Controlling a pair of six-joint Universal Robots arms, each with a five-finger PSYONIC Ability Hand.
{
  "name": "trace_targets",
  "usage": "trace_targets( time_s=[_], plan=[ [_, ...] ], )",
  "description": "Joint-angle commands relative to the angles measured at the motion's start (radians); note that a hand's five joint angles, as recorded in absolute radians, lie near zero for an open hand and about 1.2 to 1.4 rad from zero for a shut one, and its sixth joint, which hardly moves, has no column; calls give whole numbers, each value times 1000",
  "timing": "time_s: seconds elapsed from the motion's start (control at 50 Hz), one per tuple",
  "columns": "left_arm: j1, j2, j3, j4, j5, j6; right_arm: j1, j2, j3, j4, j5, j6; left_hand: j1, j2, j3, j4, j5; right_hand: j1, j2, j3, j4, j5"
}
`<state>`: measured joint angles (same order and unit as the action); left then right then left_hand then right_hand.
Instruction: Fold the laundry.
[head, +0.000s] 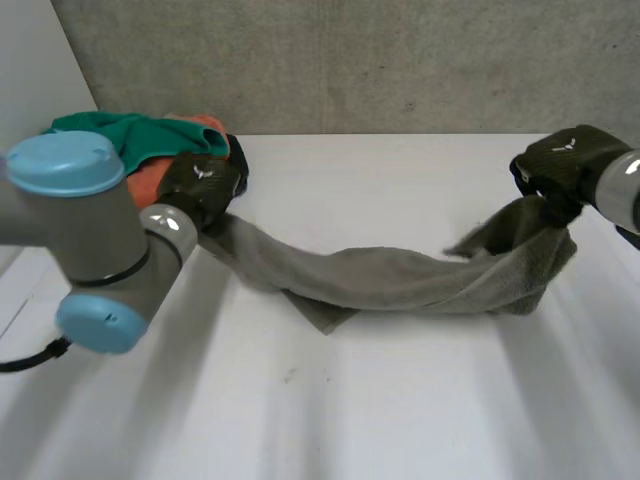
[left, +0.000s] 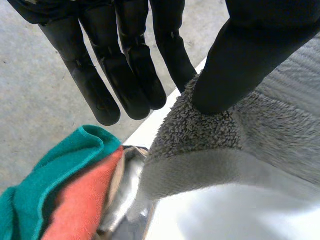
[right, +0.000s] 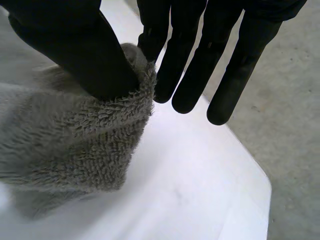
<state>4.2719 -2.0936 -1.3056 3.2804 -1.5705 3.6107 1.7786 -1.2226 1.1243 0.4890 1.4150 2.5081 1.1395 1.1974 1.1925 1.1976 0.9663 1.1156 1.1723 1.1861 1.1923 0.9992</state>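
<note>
A grey terry towel (head: 380, 280) hangs stretched and sagging between my two hands, its middle in the air above the white table (head: 400, 400). My left hand (head: 200, 185) holds the towel's left end, next to the laundry pile. In the left wrist view the thumb (left: 235, 65) pinches the towel's corner (left: 210, 135) against a finger, while the other fingers (left: 125, 75) stay straight. My right hand (head: 560, 165) holds the towel's right end, lifted off the table. In the right wrist view the thumb (right: 85, 55) pinches the towel's edge (right: 75, 140) against a finger.
A pile of laundry with a green cloth (head: 110, 130) and an orange cloth (head: 200, 128) lies at the table's back left, just behind my left hand. The table's right edge (right: 260, 175) lies beyond my right hand's fingertips. A grey wall (head: 400, 60) stands behind the table.
</note>
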Motion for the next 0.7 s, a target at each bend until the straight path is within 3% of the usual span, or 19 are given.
trace_targets(
  time_s=[0.02,0.12,0.16,0.22,0.3,0.4,0.46,0.48,0.58,0.6,0.62,0.64,0.66,0.7],
  plan=[
    [20,-97,375,190,-48,22,22,135,-168,-478,99,213,257,199,204,199,255,281,224,210,204,223],
    [31,-39,457,376,-66,20,27,80,-150,-828,147,348,257,199,204,199,255,281,224,210,204,223],
    [36,1,454,427,-66,20,25,33,-103,-906,145,357,257,199,204,199,255,281,224,210,204,223],
    [34,23,441,433,-65,20,22,-11,-57,-891,139,354,257,199,204,199,255,281,224,210,204,223],
    [28,40,352,423,-63,19,18,-44,25,-753,87,350,257,199,204,199,255,281,224,210,204,223],
    [20,43,214,410,-62,13,9,-34,103,-377,-16,328,257,199,204,199,255,281,224,210,204,223],
    [17,46,157,406,-57,13,9,-22,138,-192,-25,272,257,199,204,199,255,281,224,210,204,223],
    [14,52,123,404,-48,13,9,-9,184,-62,-30,192,257,199,204,199,255,281,224,210,204,223],
    [-6,93,49,401,-6,13,10,-8,324,189,-27,-118,257,199,204,199,255,258,202,188,182,200],
    [-9,98,43,401,1,13,9,-8,337,207,-25,-164,257,199,204,199,255,66,10,-4,-10,8],
    [-15,106,31,398,12,13,9,-11,348,206,-27,-226,257,199,204,199,255,-476,-533,-547,-553,-534],
    [-18,110,28,395,15,13,10,-12,342,194,-28,-232,257,199,204,199,255,-729,-785,-799,-805,-787],
    [-21,115,26,390,20,13,10,-17,332,178,-28,-227,257,199,204,199,255,-920,-977,-991,-997,-978],
    [-30,128,22,372,27,13,10,-35,254,116,-24,-164,257,199,204,199,255,-941,-998,-1012,-1018,-999]
  ],
)
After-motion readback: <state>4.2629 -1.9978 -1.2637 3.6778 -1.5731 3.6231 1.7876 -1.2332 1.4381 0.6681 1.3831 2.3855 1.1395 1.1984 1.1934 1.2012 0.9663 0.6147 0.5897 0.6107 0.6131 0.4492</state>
